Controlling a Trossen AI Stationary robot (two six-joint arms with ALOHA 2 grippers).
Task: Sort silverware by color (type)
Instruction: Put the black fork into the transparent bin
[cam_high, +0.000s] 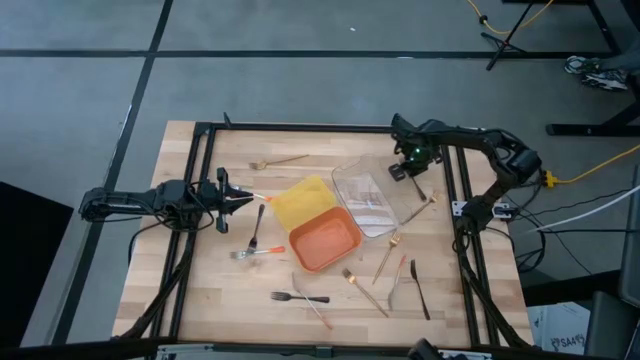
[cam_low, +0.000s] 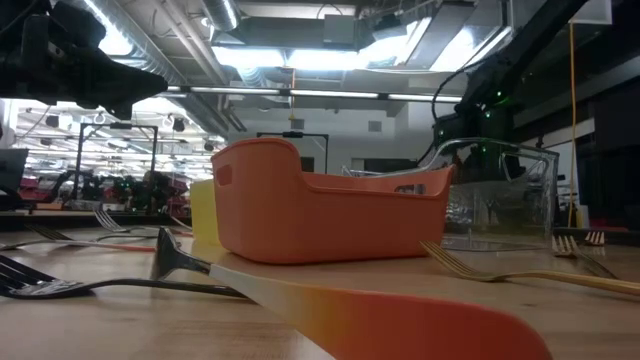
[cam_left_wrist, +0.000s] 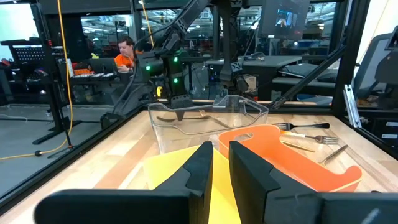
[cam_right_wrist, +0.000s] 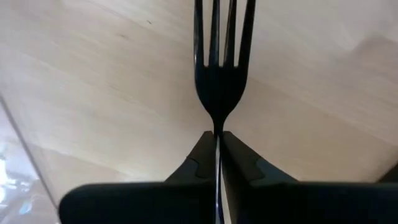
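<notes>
My right gripper (cam_right_wrist: 217, 134) is shut on a black fork (cam_right_wrist: 217, 74). It points down over the wood at the table's far right (cam_high: 405, 172), beside the clear tray (cam_high: 370, 200). Other silverware lies flat on the table. A gold fork (cam_high: 278, 161) is at the far side. A black fork (cam_high: 258, 225) and an orange-handled fork (cam_high: 255, 252) are left of the trays. Several black, gold and orange-handled pieces (cam_high: 385, 280) are at the near side. My left gripper (cam_high: 243, 197) waits at the left, level, its fingers a little open (cam_left_wrist: 221, 152) and holding nothing. My right gripper pinches the black fork at its thin neck (cam_right_wrist: 217, 124), just behind the tines, between its two fingertips. The fingers come from above, pointing down, and lie across the fork. The tines stick out past the fingers over the wood. The gripper hides the handle.
A yellow tray (cam_high: 300, 200), an orange tray (cam_high: 325, 240) and the clear tray stand together mid-table. A black frame (cam_high: 455, 215) runs along the table's edges. A gold piece (cam_high: 420, 207) lies right of the clear tray. A person sits in the room beyond (cam_left_wrist: 124, 53).
</notes>
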